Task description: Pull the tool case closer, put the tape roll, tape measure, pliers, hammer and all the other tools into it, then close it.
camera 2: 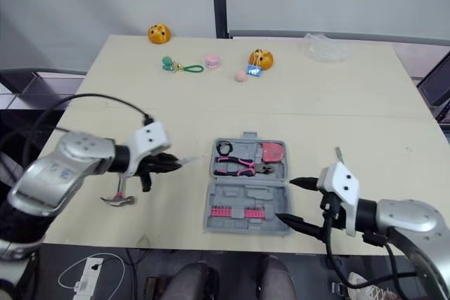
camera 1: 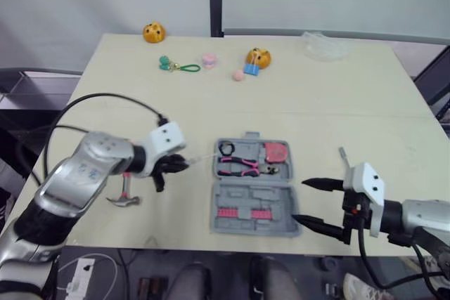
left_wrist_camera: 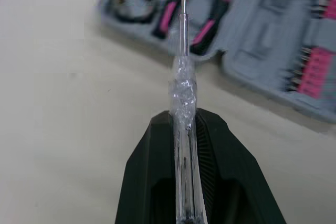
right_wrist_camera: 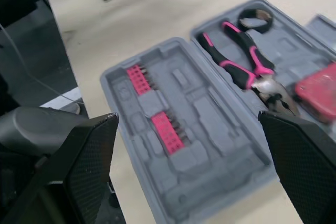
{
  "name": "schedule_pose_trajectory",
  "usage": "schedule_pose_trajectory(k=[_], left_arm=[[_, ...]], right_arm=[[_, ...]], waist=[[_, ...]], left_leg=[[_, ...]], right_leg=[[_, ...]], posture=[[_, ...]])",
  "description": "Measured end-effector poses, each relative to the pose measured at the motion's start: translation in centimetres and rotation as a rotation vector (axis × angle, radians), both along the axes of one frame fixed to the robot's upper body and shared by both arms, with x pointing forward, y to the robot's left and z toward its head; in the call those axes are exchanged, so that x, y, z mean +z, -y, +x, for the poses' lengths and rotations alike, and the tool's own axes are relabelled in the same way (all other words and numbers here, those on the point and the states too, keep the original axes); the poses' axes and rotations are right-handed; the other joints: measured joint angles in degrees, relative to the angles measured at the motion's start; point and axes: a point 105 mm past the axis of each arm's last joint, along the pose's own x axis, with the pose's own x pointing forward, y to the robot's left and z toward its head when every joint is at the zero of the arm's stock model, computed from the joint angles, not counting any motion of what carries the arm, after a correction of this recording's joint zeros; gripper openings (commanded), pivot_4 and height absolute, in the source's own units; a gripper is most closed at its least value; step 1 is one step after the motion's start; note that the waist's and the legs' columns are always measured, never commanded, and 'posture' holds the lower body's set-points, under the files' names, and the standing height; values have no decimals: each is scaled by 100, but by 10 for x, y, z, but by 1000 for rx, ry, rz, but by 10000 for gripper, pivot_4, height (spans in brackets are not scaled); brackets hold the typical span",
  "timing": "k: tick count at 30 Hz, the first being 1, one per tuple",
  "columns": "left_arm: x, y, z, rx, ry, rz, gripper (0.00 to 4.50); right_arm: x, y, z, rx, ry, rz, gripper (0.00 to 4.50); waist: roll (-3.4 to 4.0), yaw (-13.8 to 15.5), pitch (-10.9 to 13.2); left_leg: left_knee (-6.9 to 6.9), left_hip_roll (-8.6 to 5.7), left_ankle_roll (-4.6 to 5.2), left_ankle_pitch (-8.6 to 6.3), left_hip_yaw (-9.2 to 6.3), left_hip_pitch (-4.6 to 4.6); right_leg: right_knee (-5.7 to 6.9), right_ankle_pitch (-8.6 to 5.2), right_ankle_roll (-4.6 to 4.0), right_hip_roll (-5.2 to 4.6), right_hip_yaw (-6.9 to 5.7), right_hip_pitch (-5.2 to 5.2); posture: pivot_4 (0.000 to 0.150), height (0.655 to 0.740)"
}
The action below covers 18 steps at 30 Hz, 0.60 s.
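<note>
Presently, the left pincer (camera 1: 181,164) was clamped on a clear-handled screwdriver (left_wrist_camera: 182,77), with the blade pointing right toward the open tool case (camera 1: 267,201). The case lay flat on the surface (camera 1: 316,103), close to the near edge. Its far half held the tape roll (camera 1: 226,149), the pliers (camera 1: 239,165) and the tape measure (camera 1: 275,152). The hammer (camera 1: 125,191) lay on the surface to the left of the case, under the left arm. The right pincer (camera 1: 299,201) was spread wide and empty, just right of the case's near half.

Step in hand, as judged: seating the screwdriver in the case.

Notes for doing it well:
- Carry the blade over the case's left rim, not into it. The tip sat level with the tape roll and pliers and could knock them.
- Pick a long, free moulded slot. The near half looked the better candidate.
- Turn the shaft to lie along the slot before lowering it, then let go low so it does not roll.
- The right pincer could brace the case's right edge against sliding.

A small grey tool (camera 1: 343,154) also waited on the surface to the right of the case.
</note>
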Motion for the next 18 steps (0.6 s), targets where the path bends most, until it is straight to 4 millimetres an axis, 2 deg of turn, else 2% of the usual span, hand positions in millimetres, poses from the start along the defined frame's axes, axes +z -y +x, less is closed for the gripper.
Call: schedule_pose_trajectory(k=[4, 6, 10, 13, 18], left_arm=[[-3, 37, 3, -158, -57, 55, 627], [-7, 56, 2, -227, -80, 86, 627], [-19, 81, -2, -290, -154, 131, 627], [-22, 92, 8, -283, -142, 163, 627], [-29, 90, 14, -277, -155, 211, 627]], right_arm=[[-7, 18, -1, -66, -6, -59, 45000], [-8, 22, -3, -81, 0, -70, 45000], [-13, 25, -8, -97, -19, -69, 45000], [-13, 24, -10, -103, -13, -60, 45000], [-12, 22, -12, -125, 3, -47, 45000]], waist=[[-1, 2, 1], [-2, 6, 1], [-4, 9, 3], [-5, 1, 3], [-5, -1, 3]], left_leg=[[1, 4, 6, 3, 15, 2], [0, 1, 9, 5, 17, 1], [1, 2, 11, 6, 15, -1], [2, 2, 14, 8, 16, 1], [2, 3, 14, 8, 15, -2]], right_leg=[[7, 0, 1, 8, -9, -4], [6, 1, 3, 7, -5, -6], [8, 2, 4, 7, -6, -8], [11, 3, 6, 7, -3, -8], [10, 3, 6, 6, -3, -11]], posture=[[1500, 7400], [1500, 7400], [1500, 7400], [1500, 7400], [1500, 7400]])
